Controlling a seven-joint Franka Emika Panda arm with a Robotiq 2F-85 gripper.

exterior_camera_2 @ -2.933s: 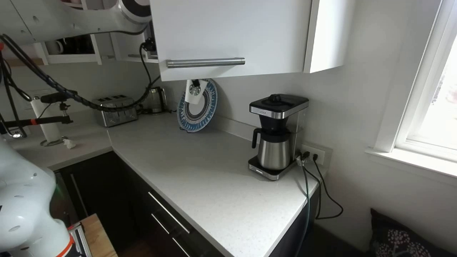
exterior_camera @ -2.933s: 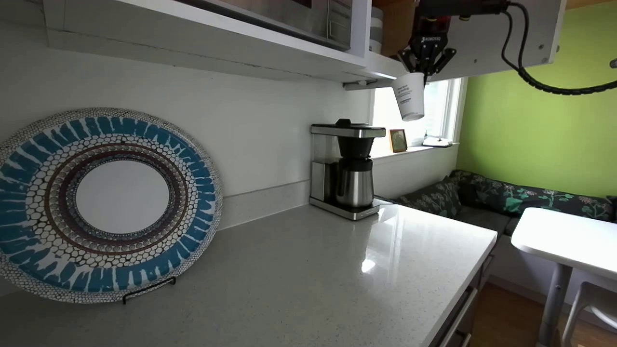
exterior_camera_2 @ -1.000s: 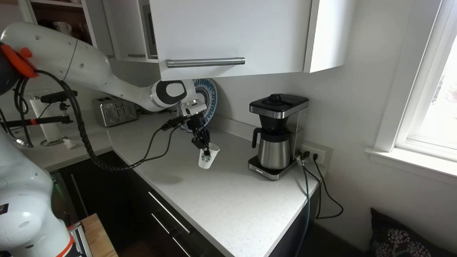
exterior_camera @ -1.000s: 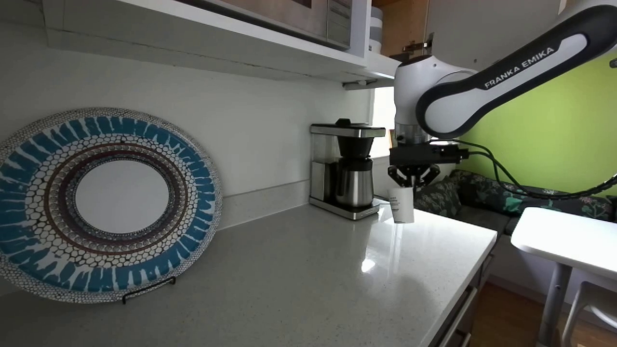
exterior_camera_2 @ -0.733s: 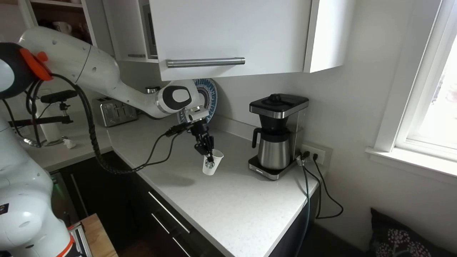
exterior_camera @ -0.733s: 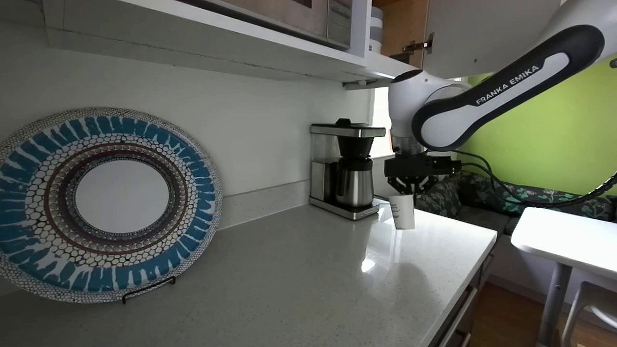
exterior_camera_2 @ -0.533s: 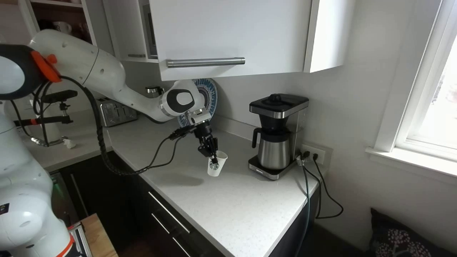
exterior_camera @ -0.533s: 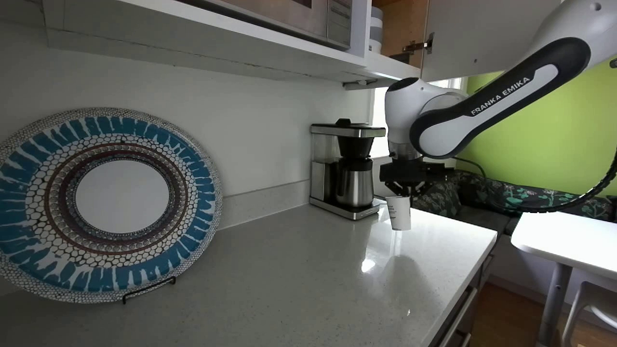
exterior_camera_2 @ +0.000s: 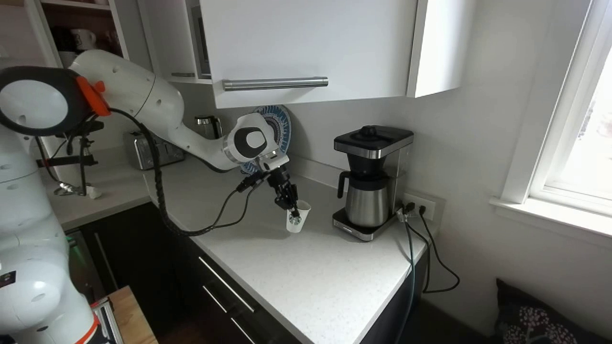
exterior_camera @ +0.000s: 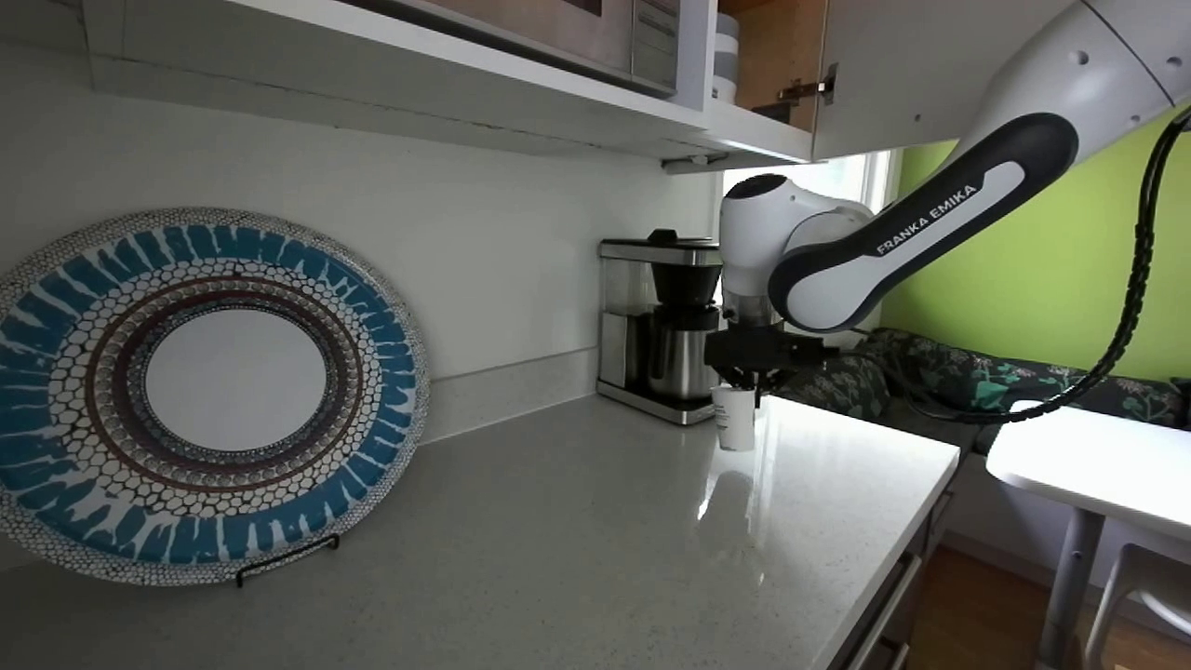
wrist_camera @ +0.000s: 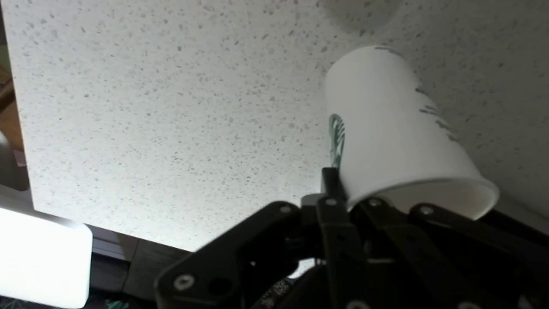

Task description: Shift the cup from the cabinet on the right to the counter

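Daylight bleaches the window (exterior_camera_2: 581, 134) — almost white; glare streaks the counter (exterior_camera: 633, 530); the table (wrist_camera: 43, 257) looks overexposed.

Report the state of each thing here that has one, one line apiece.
Starbucks paper cup, lidless, tilted, held apparently just above the counter
Fingers, shut on the cup's wall at the rim
Upper cabinet door, open
Drawers, shut
Coffee maker, upright; on or off cannot be told
Steel carafe, seated in the coffee maker
Black plugs, in the wall outlet
Decorative plate, standing on edge on a black stand
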